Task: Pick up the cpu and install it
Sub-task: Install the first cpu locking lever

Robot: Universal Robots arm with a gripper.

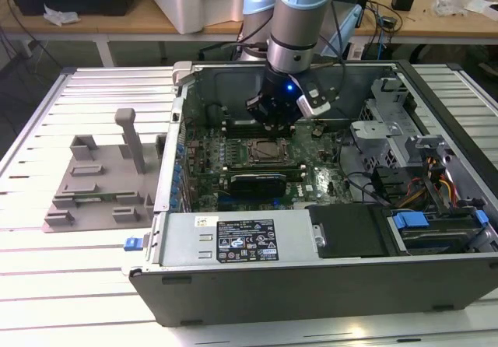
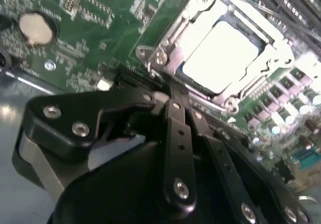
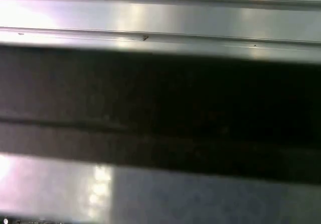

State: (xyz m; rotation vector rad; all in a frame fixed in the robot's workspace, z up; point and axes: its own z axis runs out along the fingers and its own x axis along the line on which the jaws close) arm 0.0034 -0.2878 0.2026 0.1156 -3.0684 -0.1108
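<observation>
The ribbed metal desk (image 1: 93, 277) carries an open dark-grey computer case (image 1: 327, 285) and, beside it at the exterior view's left, a grey plastic tray with upright posts (image 1: 101, 184). Inside the case lies the green motherboard (image 1: 233, 168). The black jaws hang just above its socket, pressed together and holding nothing. The small square silvery cpu (image 2: 220, 56) sits in the socket.

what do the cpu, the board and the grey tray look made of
Cpu: looks like metal, pale silvery, glaring under the light. Board: green laminate, apparently fibreglass, dotted with solder points. Tray: probably plastic, matte grey, no glints.
</observation>
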